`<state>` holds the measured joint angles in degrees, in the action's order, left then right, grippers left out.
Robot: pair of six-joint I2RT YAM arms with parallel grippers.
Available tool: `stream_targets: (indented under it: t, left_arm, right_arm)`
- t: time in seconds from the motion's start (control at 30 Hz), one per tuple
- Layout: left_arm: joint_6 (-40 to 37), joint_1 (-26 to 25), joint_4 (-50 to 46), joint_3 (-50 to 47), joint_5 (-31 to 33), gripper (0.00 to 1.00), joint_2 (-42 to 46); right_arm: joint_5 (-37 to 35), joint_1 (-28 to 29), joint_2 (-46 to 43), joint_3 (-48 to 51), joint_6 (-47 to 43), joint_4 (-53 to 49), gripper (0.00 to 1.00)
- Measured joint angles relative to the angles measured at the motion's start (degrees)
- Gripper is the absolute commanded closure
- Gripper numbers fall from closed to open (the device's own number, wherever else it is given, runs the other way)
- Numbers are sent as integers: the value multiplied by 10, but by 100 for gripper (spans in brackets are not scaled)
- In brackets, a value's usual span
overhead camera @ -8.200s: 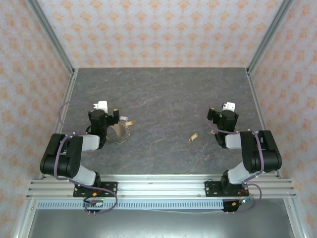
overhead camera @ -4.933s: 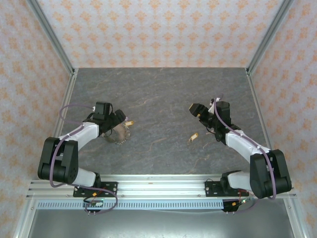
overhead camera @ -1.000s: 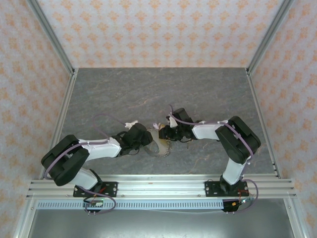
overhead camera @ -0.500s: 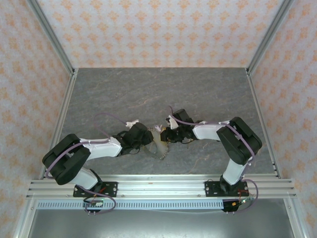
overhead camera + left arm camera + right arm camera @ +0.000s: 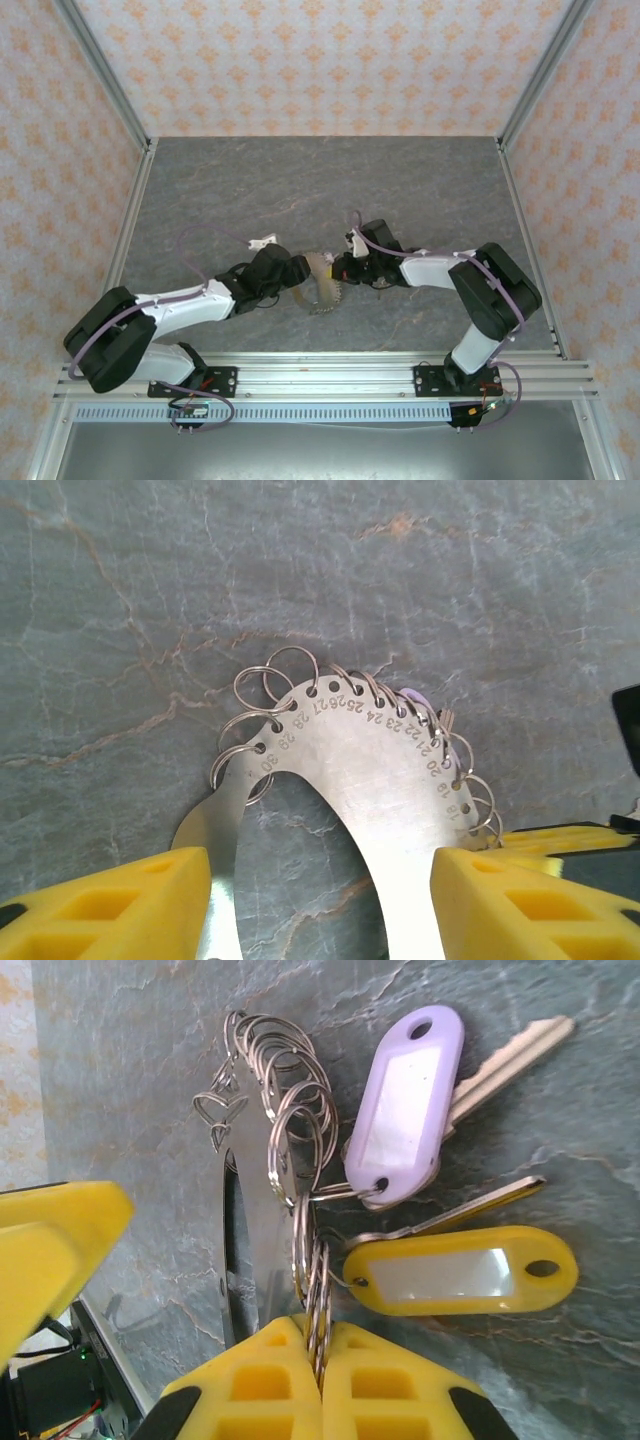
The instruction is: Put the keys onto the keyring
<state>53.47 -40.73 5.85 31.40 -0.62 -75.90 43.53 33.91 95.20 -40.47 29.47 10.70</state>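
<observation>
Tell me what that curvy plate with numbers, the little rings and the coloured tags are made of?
The keyring looks like brushed steel: dull silver sheen, stamped numbers. Its split rings seem to be thin steel wire, glinting brightly. The purple tag and yellow tag are probably plastic: smooth coloured frames around pale windows. The keys look like pale, brassy metal.

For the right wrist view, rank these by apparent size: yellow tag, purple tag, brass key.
1. yellow tag and purple tag: they look about alike, so I leave them unranked.
2. brass key: its visible part is smallest.
</observation>
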Motion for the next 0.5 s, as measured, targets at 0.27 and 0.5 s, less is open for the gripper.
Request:
stream_targets:
  t: [0.27,0.5]
  left_arm:
    - [-9,5,-17,0,10,19,26]
    - [-2,58,11,-11,-47,10,26]
  right_arm:
    - [-35,-15,-53,42,60,60,98]
    - [-84,-16,-109,69,118,121,98]
